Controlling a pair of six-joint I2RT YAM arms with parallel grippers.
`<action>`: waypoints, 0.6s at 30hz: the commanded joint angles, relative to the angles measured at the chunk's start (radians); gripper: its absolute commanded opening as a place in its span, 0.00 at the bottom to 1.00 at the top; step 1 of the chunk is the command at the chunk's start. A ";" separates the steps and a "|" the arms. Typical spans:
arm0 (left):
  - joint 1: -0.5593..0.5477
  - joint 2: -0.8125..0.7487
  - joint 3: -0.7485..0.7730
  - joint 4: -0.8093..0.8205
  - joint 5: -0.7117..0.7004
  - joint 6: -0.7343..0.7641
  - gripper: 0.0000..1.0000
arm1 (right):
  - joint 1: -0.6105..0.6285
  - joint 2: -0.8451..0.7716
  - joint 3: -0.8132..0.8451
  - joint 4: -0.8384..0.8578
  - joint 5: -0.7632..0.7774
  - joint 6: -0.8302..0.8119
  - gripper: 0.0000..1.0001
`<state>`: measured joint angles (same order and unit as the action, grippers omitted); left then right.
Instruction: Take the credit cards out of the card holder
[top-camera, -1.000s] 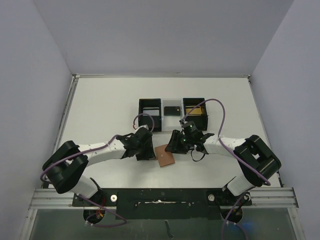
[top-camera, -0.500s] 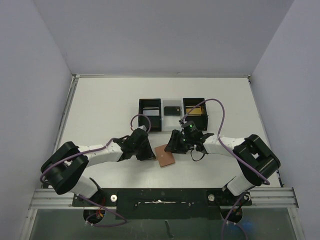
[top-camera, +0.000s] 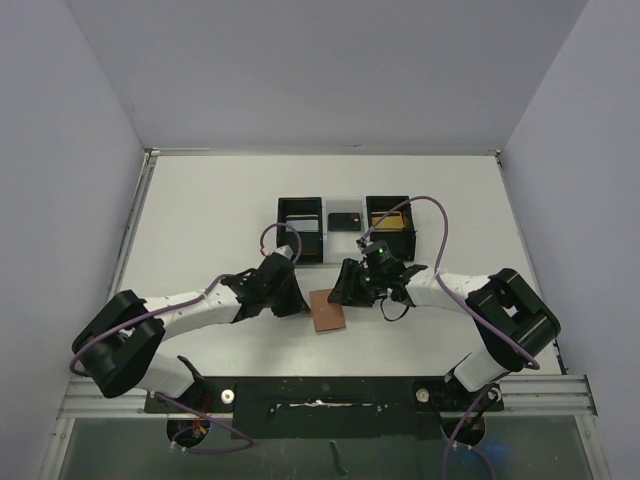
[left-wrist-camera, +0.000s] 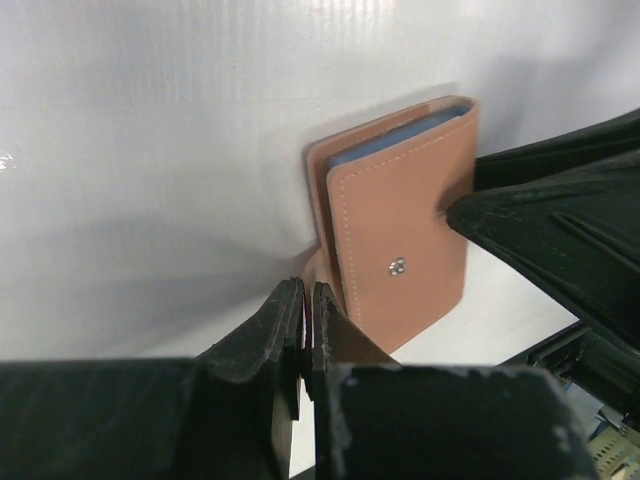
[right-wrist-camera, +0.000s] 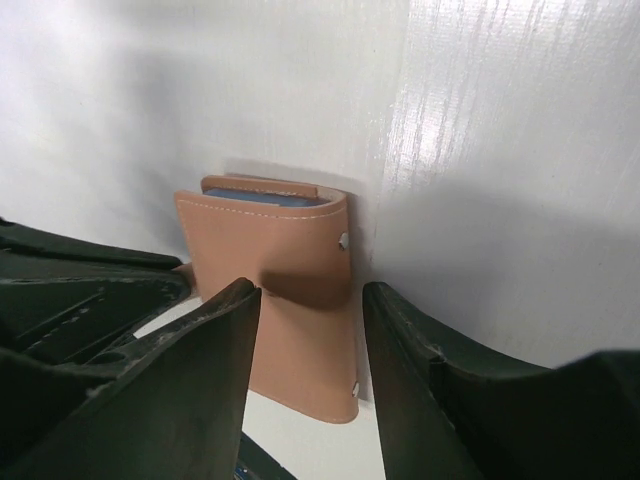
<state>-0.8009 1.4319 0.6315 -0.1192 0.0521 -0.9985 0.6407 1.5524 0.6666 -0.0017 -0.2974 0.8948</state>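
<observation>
The card holder (top-camera: 327, 312), a tan leather wallet, lies folded on the white table between my two grippers, its blue lining (left-wrist-camera: 400, 140) showing at one edge. My left gripper (top-camera: 297, 304) is shut, pinching the little side tab (left-wrist-camera: 316, 268) at the wallet's left side. My right gripper (top-camera: 346, 291) is open over the wallet's right half (right-wrist-camera: 300, 260), one fingertip (left-wrist-camera: 470, 215) touching the cover. The credit cards lie in the tray behind: silver-grey (top-camera: 301, 224), black (top-camera: 345, 220), gold (top-camera: 389, 219).
The black three-compartment tray (top-camera: 345, 231) with a white middle stands just behind the grippers. Purple cables (top-camera: 435, 225) loop over both arms. The table's near rail (top-camera: 320, 392) runs along the front by the arm bases.
My left gripper has shut on the wallet's tab. The wallet has shifted slightly. The right gripper has stayed open over it.
</observation>
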 joint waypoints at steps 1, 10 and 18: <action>0.008 -0.097 0.084 0.005 -0.050 0.102 0.00 | -0.009 -0.005 0.035 -0.002 -0.023 -0.031 0.48; -0.006 -0.131 0.115 0.103 0.124 0.192 0.00 | -0.009 -0.043 -0.023 0.114 -0.090 0.055 0.50; -0.051 -0.078 0.160 0.170 0.211 0.204 0.00 | -0.107 -0.242 -0.130 0.040 0.039 0.082 0.54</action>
<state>-0.8337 1.3289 0.7177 -0.0551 0.1978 -0.8261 0.5892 1.4216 0.5556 0.0551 -0.3302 0.9623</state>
